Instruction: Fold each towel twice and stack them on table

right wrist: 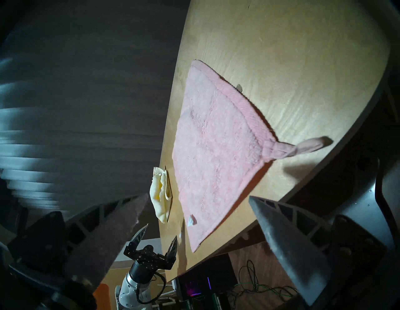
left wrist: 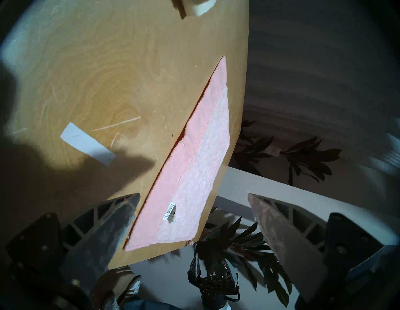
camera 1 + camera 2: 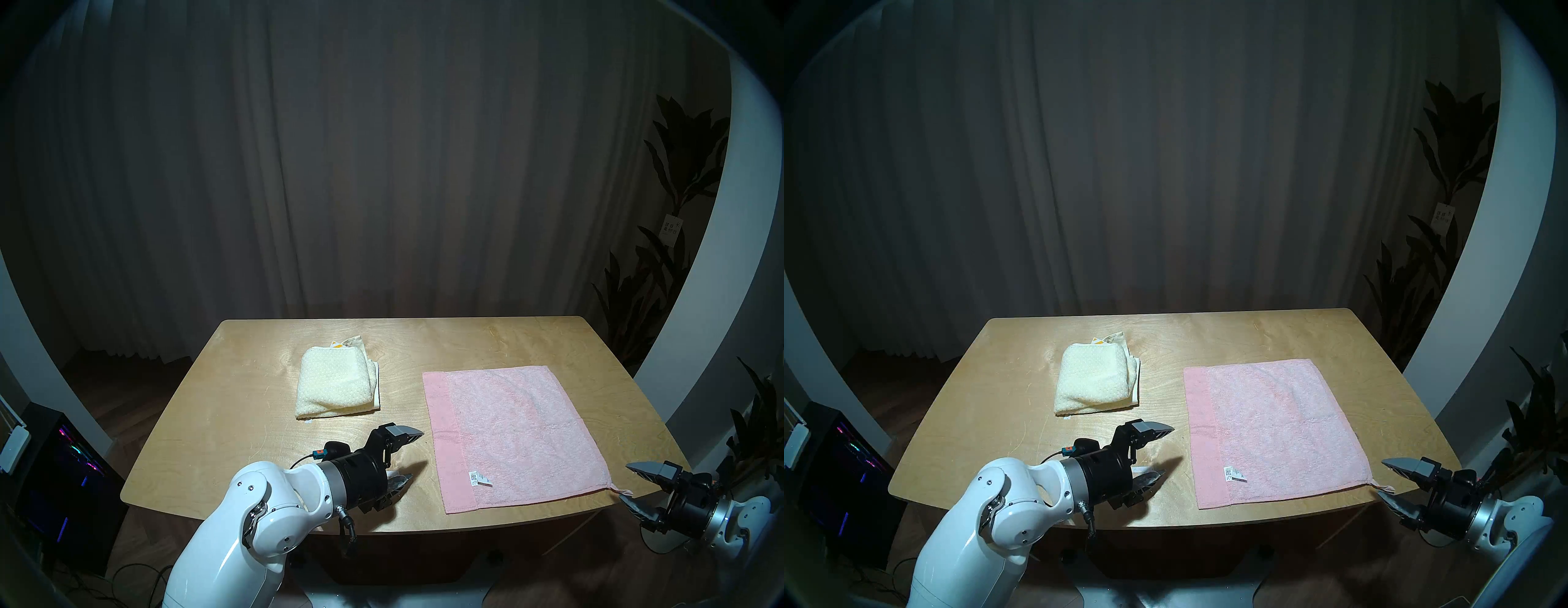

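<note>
Wide light plywood desk (image 3: 237, 407) w/ rounded corners carries both towels. Cream-yellow dotted terry towel (image 3: 335, 384) is already folded into a small thick bundle, left of centre, a bit toward the far side; an orange-marked tag pokes out at its far edge. Plain pink terry towel (image 3: 509, 433) lies spread flat & unfolded on the right half, its near right corner at the desk edge w/ a small pink corner loop (image 1: 311, 146) sticking out past it. White care label (image 3: 479, 477) sits on the pink towel near its near edge. Small white tape strip (image 2: 86, 144) on bare wood, left of the pink towel.

Left claw (image 3: 413, 454) hangs over the desk just beside the pink towel's left edge, fingers spread wide, nothing in it. Right claw (image 3: 625, 484) is off the desk's near right corner, near the loop but apart from it, also spread wide & empty.
</note>
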